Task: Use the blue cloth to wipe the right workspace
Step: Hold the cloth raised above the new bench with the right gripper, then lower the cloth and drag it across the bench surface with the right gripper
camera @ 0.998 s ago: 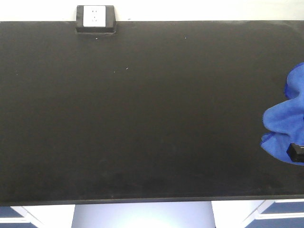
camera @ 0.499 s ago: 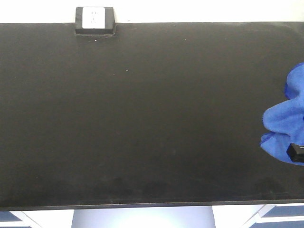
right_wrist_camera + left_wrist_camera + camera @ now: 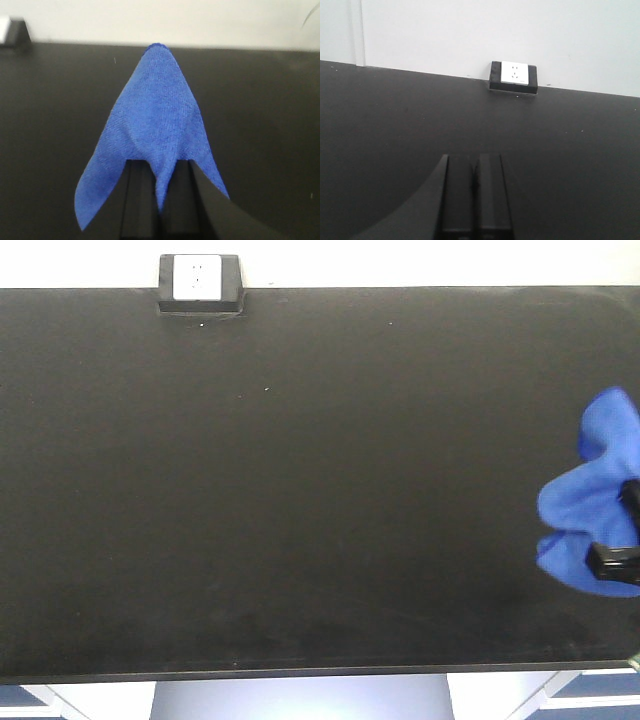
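Note:
The blue cloth [image 3: 590,505] hangs bunched above the black table at the far right edge of the front view. My right gripper [image 3: 622,540] is shut on it, only its black fingertips showing at the frame edge. In the right wrist view the cloth [image 3: 152,115] spreads forward in a pointed fold from between the closed fingers [image 3: 137,200]; the right gripper [image 3: 160,167] pinches its near end. My left gripper [image 3: 474,162] is shut and empty, well above bare tabletop, out of the front view.
The black tabletop [image 3: 300,490] fills the front view, with a white wall behind it. A black-framed white power socket [image 3: 200,280] sits at the back left edge; it also shows in the left wrist view [image 3: 514,76]. The table's front edge [image 3: 300,675] runs along the bottom.
The right gripper has carried the blue cloth a little to the left, further into view. The view shifted slightly a second ago.

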You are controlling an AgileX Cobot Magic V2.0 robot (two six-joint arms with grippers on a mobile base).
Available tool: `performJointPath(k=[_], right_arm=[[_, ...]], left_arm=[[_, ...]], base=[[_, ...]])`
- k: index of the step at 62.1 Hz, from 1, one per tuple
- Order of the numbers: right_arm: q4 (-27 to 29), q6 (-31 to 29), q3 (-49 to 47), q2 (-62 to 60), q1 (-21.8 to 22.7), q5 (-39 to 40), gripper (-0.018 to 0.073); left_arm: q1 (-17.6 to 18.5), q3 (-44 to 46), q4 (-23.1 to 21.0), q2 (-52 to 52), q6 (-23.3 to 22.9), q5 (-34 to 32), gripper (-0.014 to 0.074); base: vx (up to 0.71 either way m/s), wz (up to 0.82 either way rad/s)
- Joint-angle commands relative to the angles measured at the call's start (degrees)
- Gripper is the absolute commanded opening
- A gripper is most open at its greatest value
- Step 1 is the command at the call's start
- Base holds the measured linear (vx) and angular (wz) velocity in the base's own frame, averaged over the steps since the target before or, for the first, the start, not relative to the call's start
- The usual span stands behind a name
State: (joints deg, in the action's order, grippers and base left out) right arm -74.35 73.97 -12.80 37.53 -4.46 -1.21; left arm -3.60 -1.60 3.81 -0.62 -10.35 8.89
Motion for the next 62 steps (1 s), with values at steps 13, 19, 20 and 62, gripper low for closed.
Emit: performJointPath(k=[13,19,20,62], right_arm=[[1.11,0.17,-6.51,22.68,0.33,2.91,-0.0005],[1.54,0.59,-10.09,31.32,0.33,5.94,-0.0005],[1.54,0.61,-11.01,32.63,0.33,6.67,-0.0005],[8.90,2.99,-32.51,65.14,-24.35,18.72,-0.0003]], left_arm=[[0.20,-1.75,-0.02,-0.93,-0.49,-4.78,-0.0006],[0.20,-1.75,-0.02,-0.93,-0.49,-4.78,-0.0006],[0.20,-1.75,-0.02,-0.93,-0.49,-4.78,-0.0006],[0.20,-1.75,-0.02,-0.93,-0.49,-4.78,-0.0006]], base=[[0.00,0.00],[0.00,0.00],[0.00,0.00],[0.00,0.00]])
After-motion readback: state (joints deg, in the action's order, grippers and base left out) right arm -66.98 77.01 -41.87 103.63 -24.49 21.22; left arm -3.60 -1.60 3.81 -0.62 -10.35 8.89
